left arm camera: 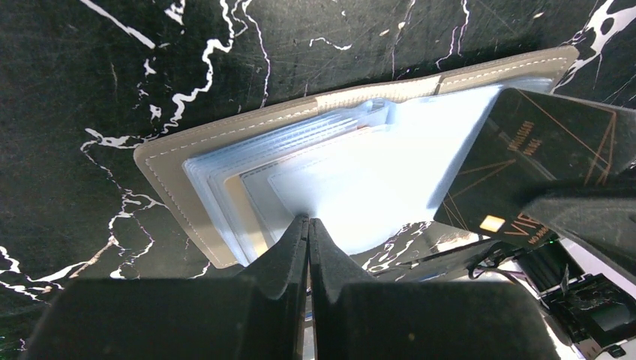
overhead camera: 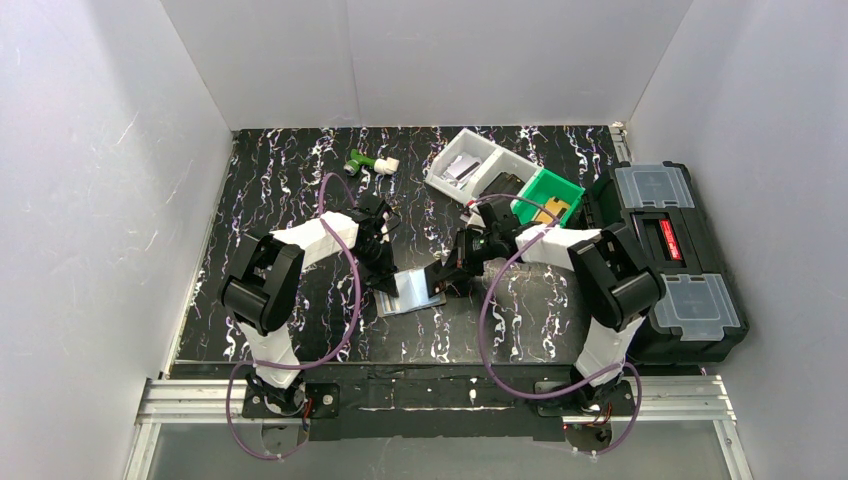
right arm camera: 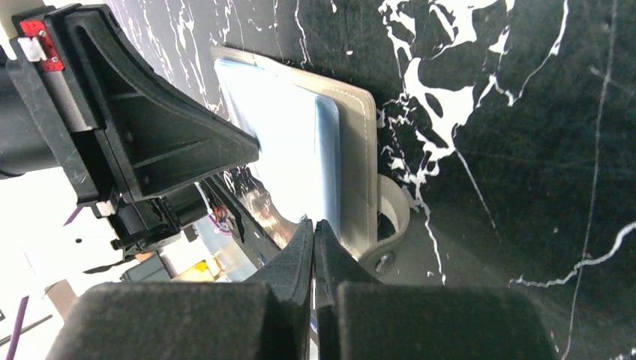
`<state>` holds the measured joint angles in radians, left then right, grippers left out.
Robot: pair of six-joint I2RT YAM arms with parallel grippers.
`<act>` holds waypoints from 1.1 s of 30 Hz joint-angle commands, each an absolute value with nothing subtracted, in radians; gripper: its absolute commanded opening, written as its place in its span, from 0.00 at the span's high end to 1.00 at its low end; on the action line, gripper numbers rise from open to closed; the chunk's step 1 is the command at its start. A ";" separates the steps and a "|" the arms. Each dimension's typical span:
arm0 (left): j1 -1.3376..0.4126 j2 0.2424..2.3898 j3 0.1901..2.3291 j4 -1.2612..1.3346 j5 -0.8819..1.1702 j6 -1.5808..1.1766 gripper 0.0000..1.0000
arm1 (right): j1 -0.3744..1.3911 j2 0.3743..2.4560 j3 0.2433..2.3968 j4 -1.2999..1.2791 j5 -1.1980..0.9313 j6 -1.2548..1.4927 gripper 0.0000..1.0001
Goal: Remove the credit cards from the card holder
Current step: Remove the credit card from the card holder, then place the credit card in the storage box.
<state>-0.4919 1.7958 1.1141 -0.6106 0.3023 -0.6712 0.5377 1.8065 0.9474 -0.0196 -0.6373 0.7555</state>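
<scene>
- Left gripper [left arm camera: 309, 225]: jaws pressed tight together, tips right at the edge of the clear plastic sleeves [left arm camera: 352, 172]. Whether a sleeve is nipped between them, can't tell.
- Right gripper [right arm camera: 313, 229]: jaws also squeezed together, and they're pinching the corner of a black credit card with thin gold lines and a gold chip [left arm camera: 540, 142].
- That card sits tilted over the sleeves' far end, opposite the left gripper.
- The flat grey folding card holder with pale stitching [left arm camera: 217, 135] lies open on the black white-veined marble tabletop [overhead camera: 280, 180], between the two grippers, its bluish sleeves fanned out and glossy.
- A grey snap strap [right arm camera: 394, 217] pokes out from under its edge.
- Further back: a white plastic bin [overhead camera: 432, 172] with small grey-and-white pieces inside, too small to identify.
- Beside it, a green plastic bin [overhead camera: 575, 190] holding something yellowish.
- Far right, a black toolbox with clear lid compartments [overhead camera: 700, 305], closed.
</scene>
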 commanded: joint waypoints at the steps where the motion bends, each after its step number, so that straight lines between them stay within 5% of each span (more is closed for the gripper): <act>1: -0.491 1.825 1.104 -0.647 0.175 -0.628 1.00 | 0.536 1.731 0.980 -0.094 -0.622 0.730 0.99; 8: -0.491 1.776 1.231 -0.707 0.190 -0.594 0.97 | 0.532 1.640 1.062 -0.200 -0.582 0.716 0.99; 15: -0.491 1.700 1.344 -0.770 0.188 -0.565 0.62 | 0.513 1.555 1.139 -0.296 -0.527 0.708 0.99; 22: -0.491 1.638 1.350 -0.796 0.179 -0.551 0.40 | 0.463 1.498 1.177 -0.325 -0.468 0.721 0.99; 33: -0.491 1.575 1.282 -0.785 0.207 -0.531 0.33 | 0.256 1.622 1.336 -0.364 -0.377 0.739 0.99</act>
